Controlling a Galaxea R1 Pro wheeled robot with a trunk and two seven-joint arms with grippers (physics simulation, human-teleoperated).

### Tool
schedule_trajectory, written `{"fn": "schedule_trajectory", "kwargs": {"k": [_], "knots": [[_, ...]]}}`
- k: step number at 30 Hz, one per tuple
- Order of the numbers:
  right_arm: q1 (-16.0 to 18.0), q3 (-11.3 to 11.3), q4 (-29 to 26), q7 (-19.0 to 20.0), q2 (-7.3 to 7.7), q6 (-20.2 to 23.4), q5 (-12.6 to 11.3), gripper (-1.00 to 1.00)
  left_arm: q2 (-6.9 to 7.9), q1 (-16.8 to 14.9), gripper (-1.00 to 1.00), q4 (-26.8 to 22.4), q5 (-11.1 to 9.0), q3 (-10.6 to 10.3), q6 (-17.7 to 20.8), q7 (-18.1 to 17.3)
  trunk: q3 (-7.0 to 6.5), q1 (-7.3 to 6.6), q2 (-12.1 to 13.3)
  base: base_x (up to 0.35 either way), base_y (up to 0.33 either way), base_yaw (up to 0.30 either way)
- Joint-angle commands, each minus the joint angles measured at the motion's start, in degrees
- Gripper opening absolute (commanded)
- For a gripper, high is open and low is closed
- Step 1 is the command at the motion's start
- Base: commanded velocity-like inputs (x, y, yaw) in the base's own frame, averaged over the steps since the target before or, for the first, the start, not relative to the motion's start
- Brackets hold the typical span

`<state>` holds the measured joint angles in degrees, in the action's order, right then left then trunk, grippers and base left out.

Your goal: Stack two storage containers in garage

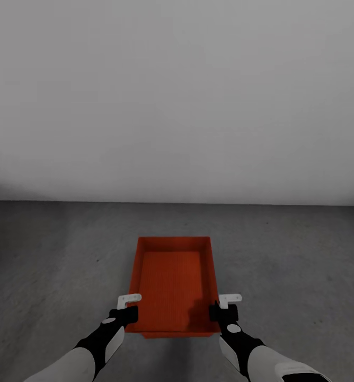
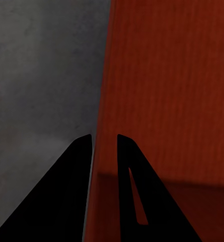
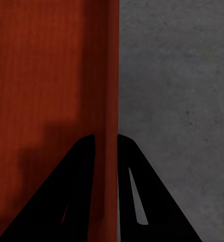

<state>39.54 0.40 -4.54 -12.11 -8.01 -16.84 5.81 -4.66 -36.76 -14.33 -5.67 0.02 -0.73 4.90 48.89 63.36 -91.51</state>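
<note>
Gripping container (image 1: pixel 173 281) walls, left tool (image 1: pixel 128 307), right tool (image 1: pixel 224 306)

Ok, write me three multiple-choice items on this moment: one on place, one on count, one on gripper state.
1. Where does each gripper meet the storage container?
A. the long side walls
B. the far end wall
C. underneath it

2. How many containers are visible?
A. three
B. two
C. one

3. The right gripper is:
A. wide open
B. shut on a wall
C. holding a lid

Key: A, the left gripper and the right one straddle opposite side walls; C, a single bin shows over the grey floor; B, its fingers pinch the thin wall.
</note>
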Motion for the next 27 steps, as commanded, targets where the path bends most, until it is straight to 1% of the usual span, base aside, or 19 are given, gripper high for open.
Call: {"fn": "schedule_trajectory", "kwargs": {"k": [1, 2, 12, 17, 27], "knots": [[0.0, -0.1, 0.2, -0.4, 0.02, 0.0, 0.0, -1.00, 0.27, -0.1, -1.00, -0.3, -0.1, 0.9, -0.1, 0.5, 0.04, -0.01, 0.0, 0.000, 0.000, 0.000], [0.0, -0.1, 0.2, -0.4, 0.02, 0.0, 0.0, -1.00, 0.27, -0.1, -1.00, -0.3, -0.1, 0.9, -0.1, 0.5, 0.04, -0.01, 0.0, 0.000, 0.000, 0.000], [0.0, -0.1, 0.2, -0.4, 0.02, 0.0, 0.0, -1.00, 0.27, -0.1, -1.00, -0.3, -0.1, 0.9, 0.0, 0.5, 1.83, 2.19, -4.0, 0.000, 0.000, 0.000], [0.0, -0.1, 0.2, -0.4, 0.02, 0.0, 0.0, -1.00, 0.27, -0.1, -1.00, -0.3, -0.1, 0.9, 0.0, 0.5, 1.83, 2.19, -4.0, 0.000, 0.000, 0.000], [0.0, -0.1, 0.2, -0.4, 0.05, 0.0, 0.0, -1.00, 0.27, -0.1, -1.00, -0.3, -0.1, 0.9, 0.0, 0.5, 3.63, 4.39, -8.0, 0.000, 0.000, 0.000]]}}
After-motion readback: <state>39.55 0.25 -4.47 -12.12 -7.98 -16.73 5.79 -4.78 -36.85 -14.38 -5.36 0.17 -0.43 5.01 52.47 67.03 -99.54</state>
